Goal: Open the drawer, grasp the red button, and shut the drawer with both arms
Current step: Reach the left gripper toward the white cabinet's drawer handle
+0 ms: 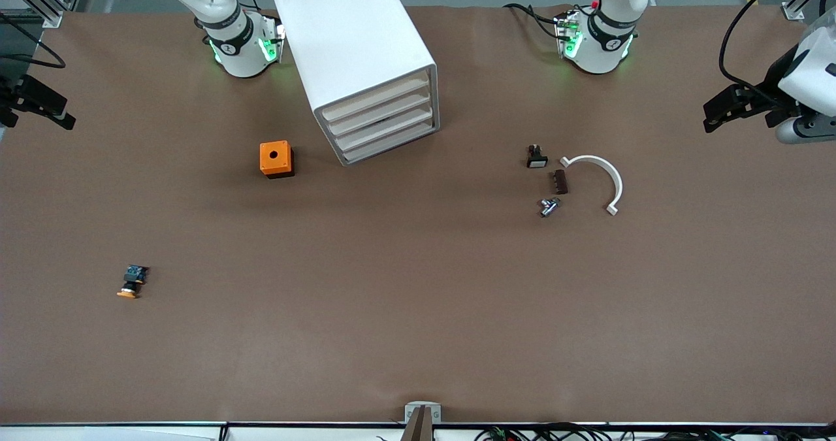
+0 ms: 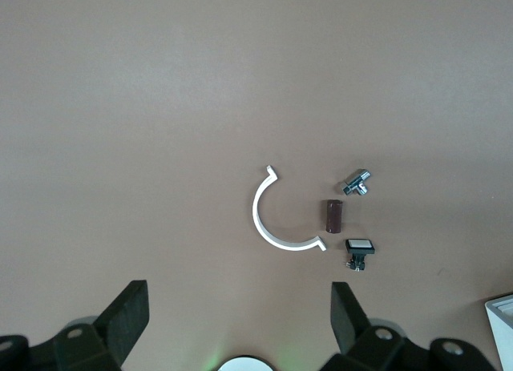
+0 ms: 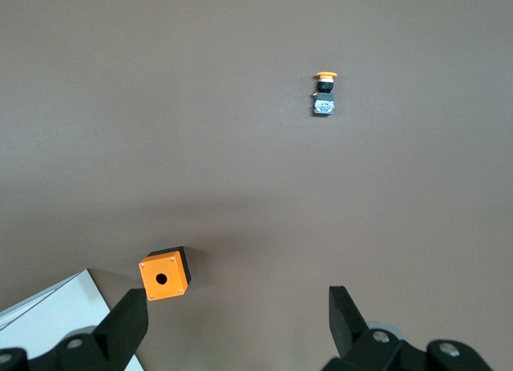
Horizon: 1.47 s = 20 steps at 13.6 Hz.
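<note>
The white cabinet [image 1: 356, 42] stands between the arm bases, and its four pale drawer fronts [image 1: 382, 119] are all shut. The red-capped button is hidden from every view. My left gripper [image 1: 722, 111] hangs open and empty in the air at the left arm's end of the table. In the left wrist view [image 2: 239, 307] its jaws stand wide apart over the table. My right gripper [image 1: 39, 104] hangs open and empty at the right arm's end. In the right wrist view [image 3: 236, 307] it is over the table beside an orange box [image 3: 164, 278].
The orange box [image 1: 276, 159] sits beside the cabinet. An orange-capped button [image 1: 132, 281] lies nearer the front camera. A black white-faced button [image 1: 536, 157], a brown part [image 1: 560, 181], a metal part [image 1: 548, 206] and a white curved piece [image 1: 607, 176] lie toward the left arm's end.
</note>
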Each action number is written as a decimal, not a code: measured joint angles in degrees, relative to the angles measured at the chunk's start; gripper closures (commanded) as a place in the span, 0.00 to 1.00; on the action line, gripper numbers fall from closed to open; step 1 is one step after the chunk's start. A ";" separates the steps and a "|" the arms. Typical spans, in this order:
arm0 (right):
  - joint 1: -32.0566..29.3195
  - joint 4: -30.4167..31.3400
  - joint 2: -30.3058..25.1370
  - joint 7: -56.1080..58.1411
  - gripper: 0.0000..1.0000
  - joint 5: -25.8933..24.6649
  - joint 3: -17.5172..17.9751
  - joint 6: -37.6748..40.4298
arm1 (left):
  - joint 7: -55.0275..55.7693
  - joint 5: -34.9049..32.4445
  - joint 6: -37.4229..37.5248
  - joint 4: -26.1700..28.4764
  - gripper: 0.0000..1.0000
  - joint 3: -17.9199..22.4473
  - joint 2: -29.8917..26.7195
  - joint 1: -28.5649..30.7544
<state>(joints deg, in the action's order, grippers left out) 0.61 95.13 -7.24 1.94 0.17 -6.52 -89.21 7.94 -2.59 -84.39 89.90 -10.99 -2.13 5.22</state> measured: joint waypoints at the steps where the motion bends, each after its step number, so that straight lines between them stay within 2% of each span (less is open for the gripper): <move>1: 0.00 0.01 0.00 0.00 0.00 -0.07 0.00 0.00 | 0.00 0.00 0.01 0.00 0.00 -0.02 0.02 -0.05; 5: -0.02 0.10 -0.01 0.00 0.00 -0.45 -0.01 0.00 | 0.00 0.00 0.03 0.00 0.00 -0.10 0.83 -0.56; 9: -0.03 0.23 -0.05 0.00 0.00 -0.53 -0.01 0.00 | 0.00 0.00 -0.03 -1.54 0.00 -0.25 4.08 -0.79; 14: -0.06 0.41 -0.13 0.00 0.00 -0.54 -0.02 0.00 | 2.15 0.00 -1.87 -2.89 0.00 -1.03 12.08 -5.16; 16: -0.06 0.45 -0.14 0.00 0.00 -0.54 -0.02 0.00 | 7.31 0.04 -2.32 -3.33 0.00 -1.15 15.92 -6.73; 20: -0.07 0.48 -0.16 0.00 0.00 -0.54 -0.02 0.00 | 17.27 2.21 -2.66 -7.80 0.00 -1.24 23.20 -8.69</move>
<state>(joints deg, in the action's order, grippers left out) 0.53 95.62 -7.40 1.94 -0.37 -6.53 -89.21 25.21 -0.37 -87.05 82.10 -12.23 21.07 -3.46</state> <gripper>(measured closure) 0.000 0.000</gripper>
